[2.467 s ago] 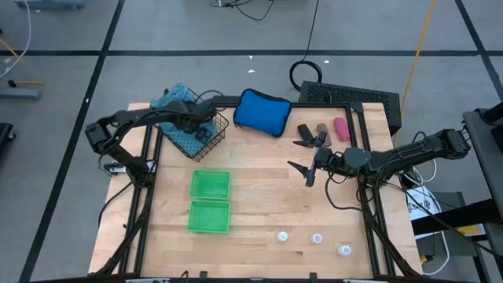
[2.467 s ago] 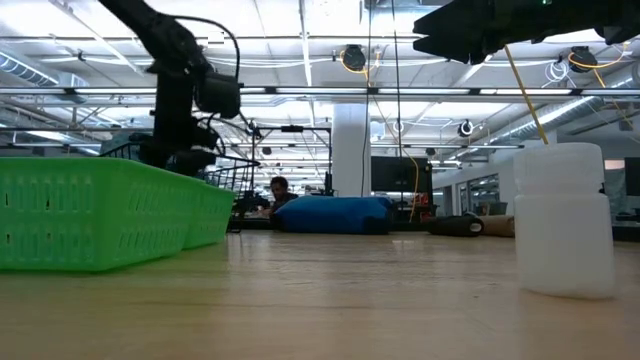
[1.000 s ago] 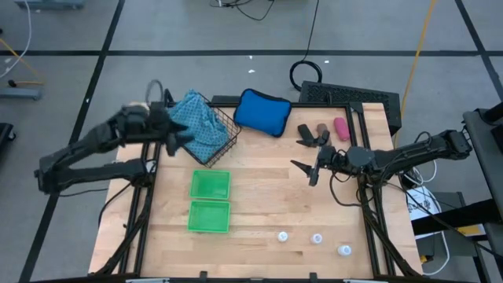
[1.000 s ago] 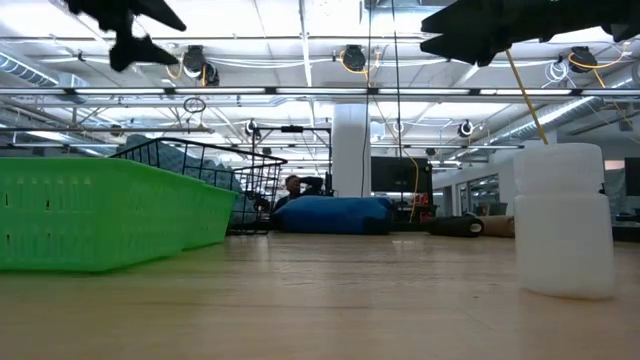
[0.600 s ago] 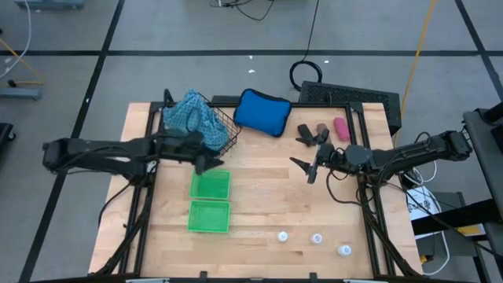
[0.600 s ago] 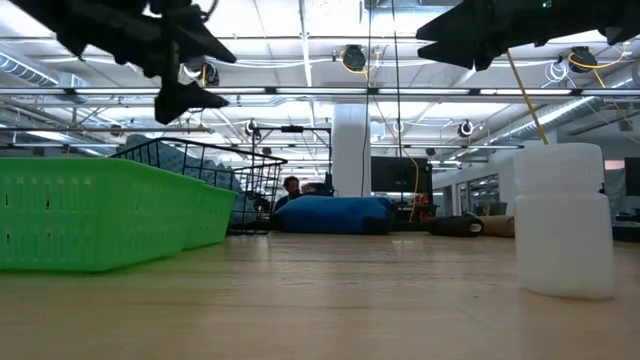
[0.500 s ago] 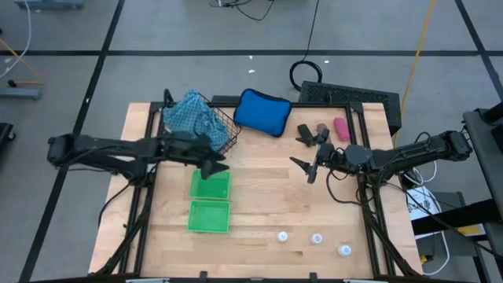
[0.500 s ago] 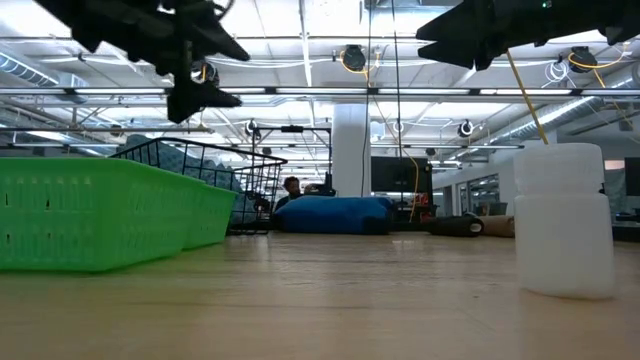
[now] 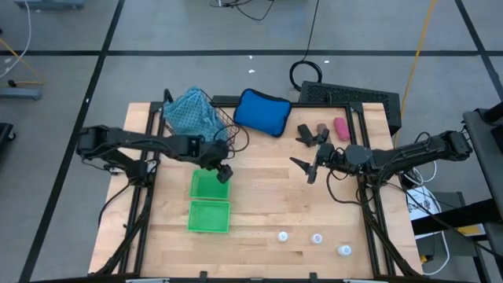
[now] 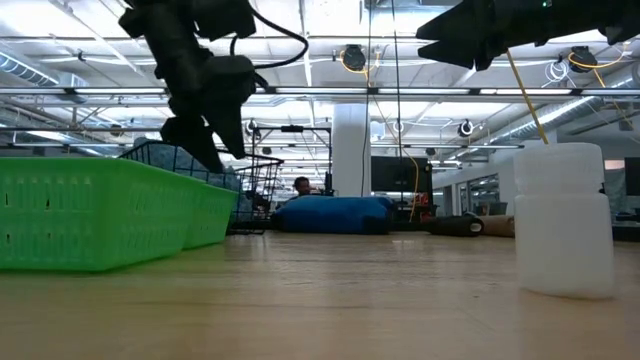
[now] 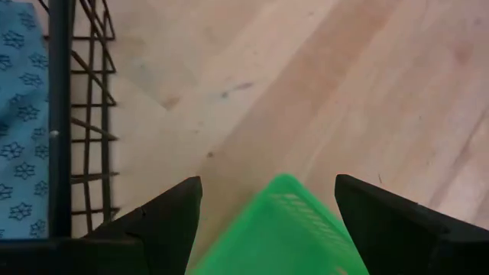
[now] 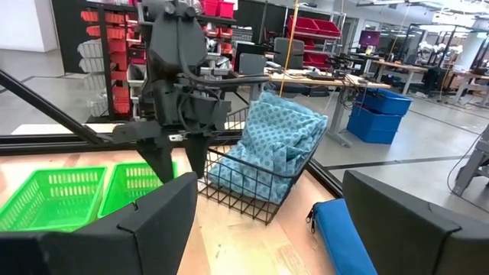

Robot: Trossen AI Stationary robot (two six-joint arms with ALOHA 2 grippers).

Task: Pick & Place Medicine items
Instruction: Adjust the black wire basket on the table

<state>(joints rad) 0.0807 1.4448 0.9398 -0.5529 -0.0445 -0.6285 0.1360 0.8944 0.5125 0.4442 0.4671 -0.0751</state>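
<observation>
six medicine items on the table, both grippers empty

three white bottles [image 9: 316, 239] stand along the near edge. two green baskets [image 9: 210, 200] sit mid-table; the left gripper [image 9: 223, 171] hangs over the farther one, jaws spread, holding nothing. the right gripper [image 9: 308, 170] hovers just short of three oblong pieces at the far side, black [image 9: 304, 130], brown [image 9: 322, 129], pink [image 9: 341, 128], jaws apart. behind: one wire basket [image 9: 224, 130] with a patterned cloth [image 9: 191, 115], one blue pouch [image 9: 262, 112].

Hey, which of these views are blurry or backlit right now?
Low view: white bottle close to the lens looks soft, left hand silhouetted against bright ceiling lights. Left wrist view: green basket corner blurred. High view: evenly lit.
</observation>
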